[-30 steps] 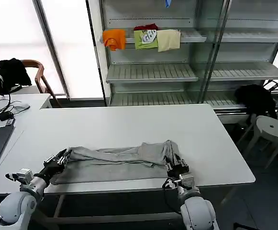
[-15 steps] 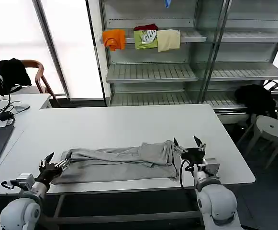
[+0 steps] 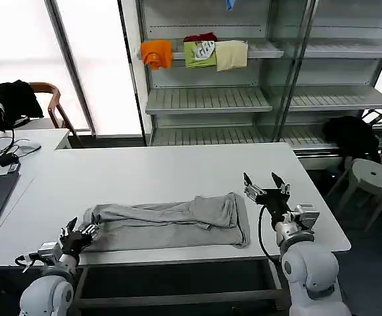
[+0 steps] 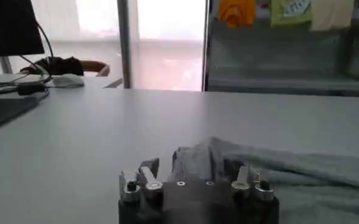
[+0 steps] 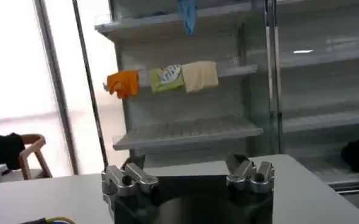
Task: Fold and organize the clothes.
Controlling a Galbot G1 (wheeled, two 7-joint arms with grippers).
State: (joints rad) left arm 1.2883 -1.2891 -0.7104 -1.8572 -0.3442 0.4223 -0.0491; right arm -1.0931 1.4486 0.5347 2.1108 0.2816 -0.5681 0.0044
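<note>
I see the grey shirt (image 3: 167, 224) lying lengthwise across the worktop's (image 3: 177, 174) near edge; my left claw (image 3: 77, 234) sits closed on its left end, my right claw (image 3: 265, 188) raised, released beyond the other.

A light grey shirt (image 3: 167, 222) lies folded lengthwise into a long, narrow band on the counter (image 3: 164, 174), stretched between the two grippers. One end bunches into a rumpled lump just in front of the left gripper (image 3: 77, 232); the other end, wider and flatter with soft vertical creases, lies near the right gripper (image 3: 265, 186), apart from it. Loose ridges run along its top layer.
</note>
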